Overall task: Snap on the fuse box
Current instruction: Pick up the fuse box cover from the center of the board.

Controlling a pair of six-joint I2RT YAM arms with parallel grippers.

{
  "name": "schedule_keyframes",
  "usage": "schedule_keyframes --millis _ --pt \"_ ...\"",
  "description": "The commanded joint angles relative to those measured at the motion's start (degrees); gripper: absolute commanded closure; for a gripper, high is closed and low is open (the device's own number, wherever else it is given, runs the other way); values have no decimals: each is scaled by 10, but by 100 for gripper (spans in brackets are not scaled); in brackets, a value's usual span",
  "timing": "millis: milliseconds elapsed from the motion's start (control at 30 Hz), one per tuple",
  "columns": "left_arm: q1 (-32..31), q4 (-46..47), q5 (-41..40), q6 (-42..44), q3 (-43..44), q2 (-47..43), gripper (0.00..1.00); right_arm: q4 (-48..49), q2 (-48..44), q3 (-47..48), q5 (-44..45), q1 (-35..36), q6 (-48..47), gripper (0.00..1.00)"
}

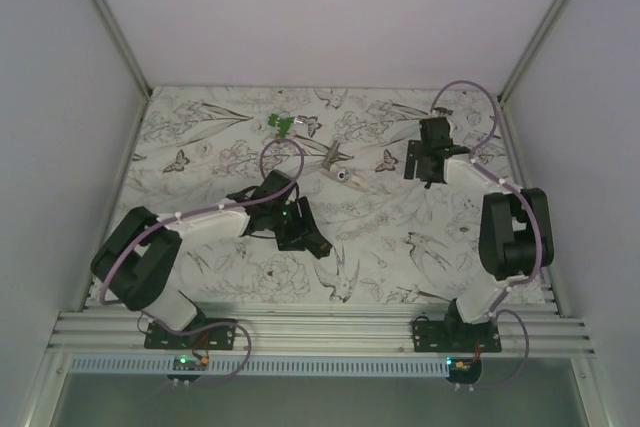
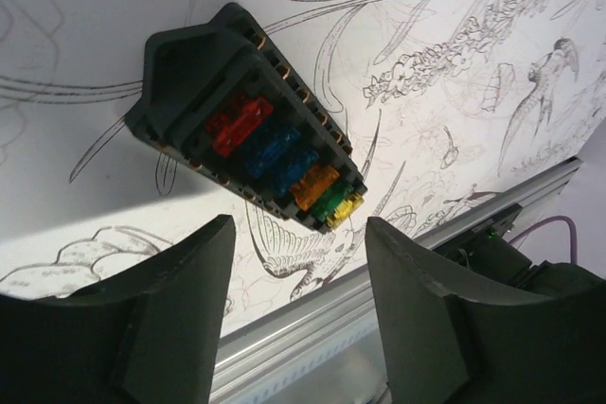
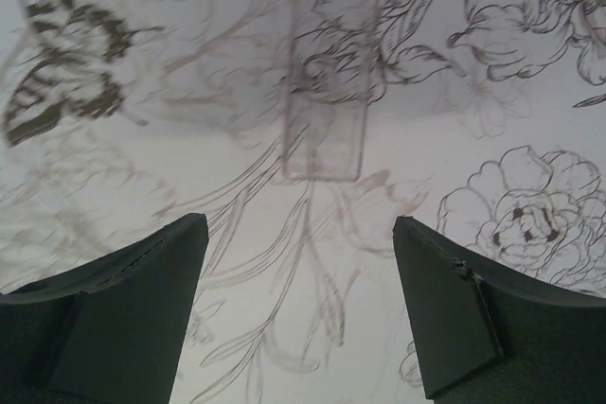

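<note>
The fuse box (image 2: 256, 139) is a black box with a row of red, blue, orange, green and yellow fuses, lying face up on the printed cloth. My left gripper (image 2: 301, 234) is open and empty, just short of the box's near end. In the top view the box (image 1: 318, 243) lies at the tip of the left gripper (image 1: 296, 227). A clear rectangular plastic cover (image 3: 327, 82) lies flat on the cloth ahead of my right gripper (image 3: 301, 229), which is open and empty. The right gripper (image 1: 428, 159) hovers at the far right.
A green clip-like piece (image 1: 282, 124) lies at the far middle. A grey metal tool (image 1: 333, 156) and a small white piece (image 1: 343, 176) lie between the arms. The aluminium rail (image 2: 312, 319) runs along the table's near edge. White walls enclose the table.
</note>
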Motion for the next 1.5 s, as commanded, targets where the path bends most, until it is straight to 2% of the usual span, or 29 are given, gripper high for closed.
schedule_keyframes --millis 0,233,433,533,800,933,1100,1267,1467 --pt "11 -37 -19 27 -12 -58 37 11 35 45 14 -33 -15 15" --pt "55 -111 -61 79 -22 -129 18 22 106 105 -34 -64 -37 24" --pt "102 -141 -66 104 -40 -171 14 13 145 134 -47 -69 -38 31" --pt "119 -149 -65 114 -44 -172 13 10 155 138 -51 -72 -40 39" --pt "154 -177 -67 159 -41 -203 9 3 126 114 -73 -71 -38 56" --pt "167 -198 -108 194 -36 -200 3 -3 76 75 -85 -60 -37 60" --pt "178 -202 -154 208 -39 -192 0 -24 -23 14 -94 7 -43 60" --pt "191 -201 -174 219 -53 -191 0 -43 -121 -29 -102 105 -51 61" --pt "199 -193 -173 218 -72 -195 0 -45 -153 -33 -124 228 -40 61"
